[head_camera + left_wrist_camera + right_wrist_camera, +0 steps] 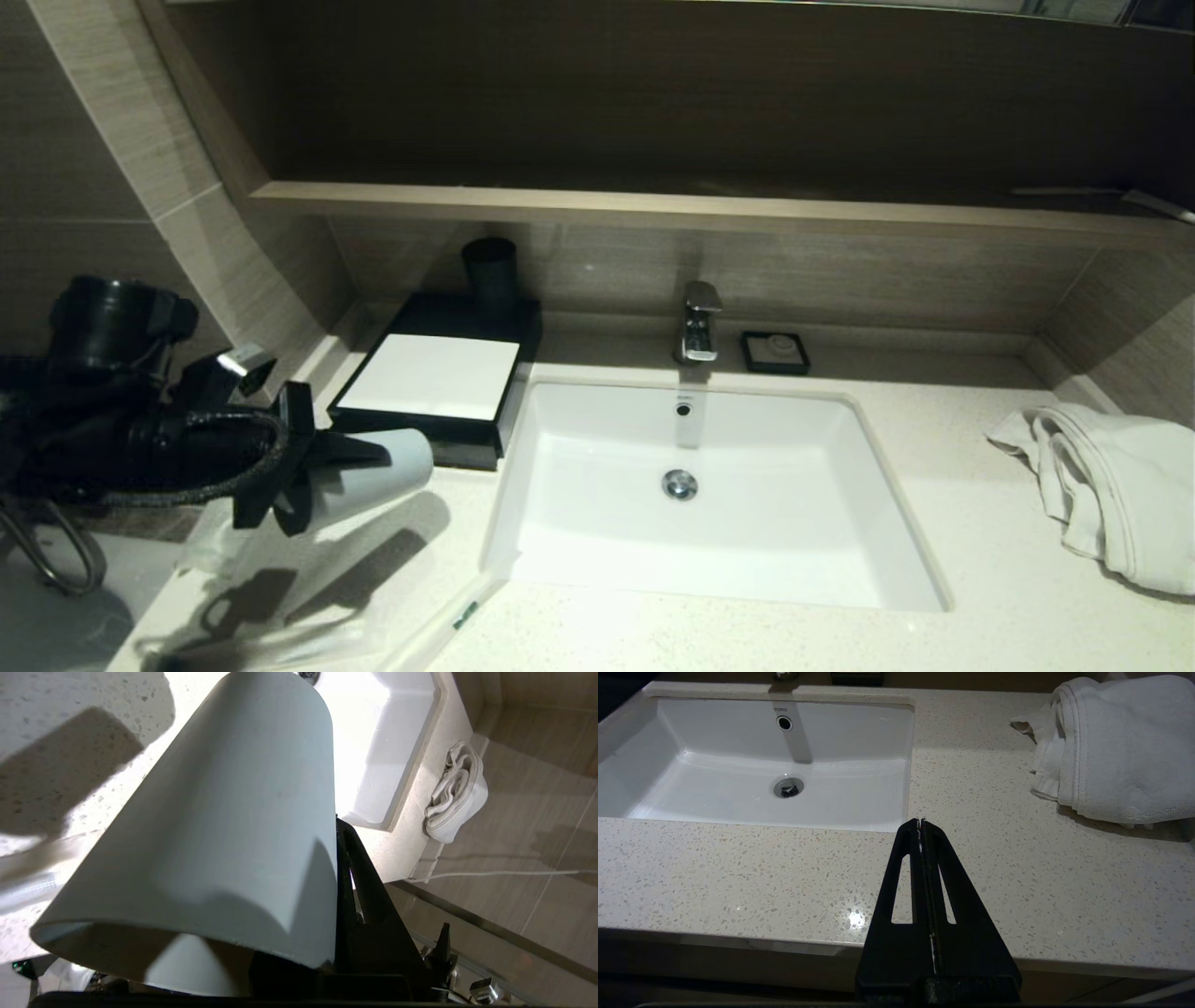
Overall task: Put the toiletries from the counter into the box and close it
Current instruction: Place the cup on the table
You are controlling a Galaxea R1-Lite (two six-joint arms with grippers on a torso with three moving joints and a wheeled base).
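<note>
- The left gripper (373,462) pinches a grey cup (373,476) sideways above the counter (747,635), just in front of the box (429,378).
- The sachets (448,621) lie below it – a slipping cup could scatter them.
- The right gripper (920,823) hovers, fingers pressed together.

Your left gripper (359,467) is matte black plastic throughout, with flat, tapering, wedge-shaped fingers (350,451). Behind the fingers sits a broad black cross-plate, and behind that a black braided cable loops round the wrist. Further back you'll see a small bright metal block and a fat black cylindrical joint housing. Your right gripper (920,823) is the same matte black: two long triangular fingers (903,868), each cut through with a narrow tapered slot, with ribbed inner faces and a blocky black base behind them.
</note>
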